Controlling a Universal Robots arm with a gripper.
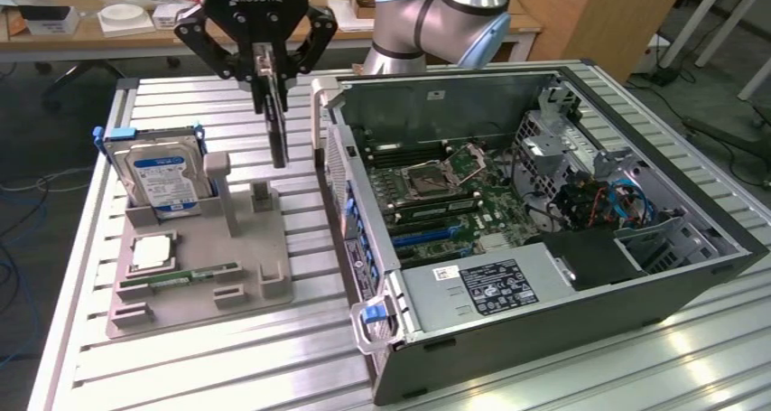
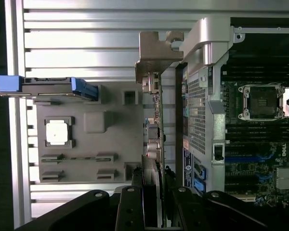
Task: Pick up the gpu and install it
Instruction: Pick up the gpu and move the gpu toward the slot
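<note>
Gripper (image 1: 267, 68) is clamped on the gpu (image 1: 277, 122), a slim dark expansion card hanging edge-on and roughly vertical from the fingers. In the wrist view its long silver metal bracket (image 2: 156, 48) is the end farthest from the fingers.

Card sits in the air above the grey moulded parts tray (image 1: 259, 275), between the boxy silver hard drive with the blue label (image 1: 162, 172) and the near wall of the open black computer case (image 1: 674, 275). Looks clear of the tray's upright post (image 1: 259, 197), though I can't confirm the gap.

My read: carry phase, not yet over the green motherboard (image 1: 464, 190).

To do it well:
- hold the card plumb, no twist in the grip
- clear the case wall with margin, since the card's lower edge hangs low
- line the bracket up with the rear opening and the card edge with a blue slot (image 1: 422, 237)
- seat straight, no side load on the board

Main risk is the bracket clipping the case rim.
</note>
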